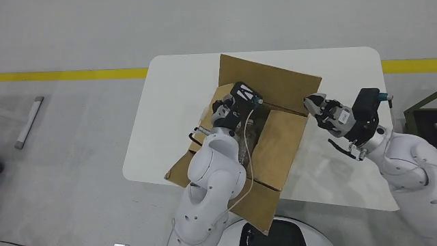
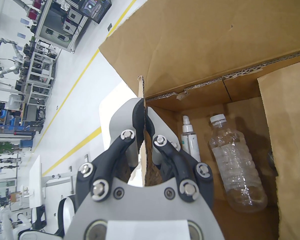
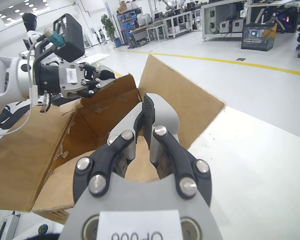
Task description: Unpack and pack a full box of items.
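Observation:
An open cardboard box (image 1: pixel 270 82) stands on the white table (image 1: pixel 341 68). Inside lie a clear plastic bottle (image 2: pixel 235 166) and a small white spray bottle (image 2: pixel 190 141), side by side on the bottom. My left gripper (image 2: pixel 143 116) is shut on the upright edge of the box's side flap (image 2: pixel 140 86); it also appears from across the box (image 3: pixel 108 76). My right gripper (image 3: pixel 146 108) hangs shut with nothing in it, just outside the box's far right corner (image 1: pixel 313 102). One flap (image 1: pixel 276 143) is folded inward and hides part of the inside.
The far flap (image 3: pixel 180 91) spreads out over the table on the box's far side. A dark green object (image 1: pixel 423 113) sits past the table's right edge. A grey bar (image 1: pixel 29 121) lies on the floor at the left.

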Available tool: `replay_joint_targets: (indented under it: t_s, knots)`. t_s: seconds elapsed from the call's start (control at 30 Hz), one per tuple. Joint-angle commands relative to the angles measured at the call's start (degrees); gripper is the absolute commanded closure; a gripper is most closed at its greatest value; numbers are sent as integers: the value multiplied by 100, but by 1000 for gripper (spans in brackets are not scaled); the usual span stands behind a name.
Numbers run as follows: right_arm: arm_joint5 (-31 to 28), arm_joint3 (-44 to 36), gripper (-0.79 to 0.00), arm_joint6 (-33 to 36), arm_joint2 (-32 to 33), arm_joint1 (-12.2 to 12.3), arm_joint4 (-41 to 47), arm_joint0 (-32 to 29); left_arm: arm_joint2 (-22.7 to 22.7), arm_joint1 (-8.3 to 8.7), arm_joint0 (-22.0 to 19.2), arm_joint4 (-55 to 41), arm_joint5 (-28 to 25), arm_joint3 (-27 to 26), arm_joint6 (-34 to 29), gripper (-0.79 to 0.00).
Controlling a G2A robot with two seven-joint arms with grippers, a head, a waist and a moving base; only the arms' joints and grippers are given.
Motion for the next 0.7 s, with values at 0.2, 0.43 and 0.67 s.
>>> replay_joint_targets:
  t_s: [0.2,0.43,0.67]
  knots:
    - [28,401,0,505,-749,-70,-122,383,-86,-10,-84,-27,-84,-27,35,0]
    - [161,729,0,730,-967,-98,-267,641,-222,23,-246,445,-304,-45,97,-785]
    - [170,747,0,766,-963,-99,-286,735,-506,78,-446,994,-438,89,359,-785]
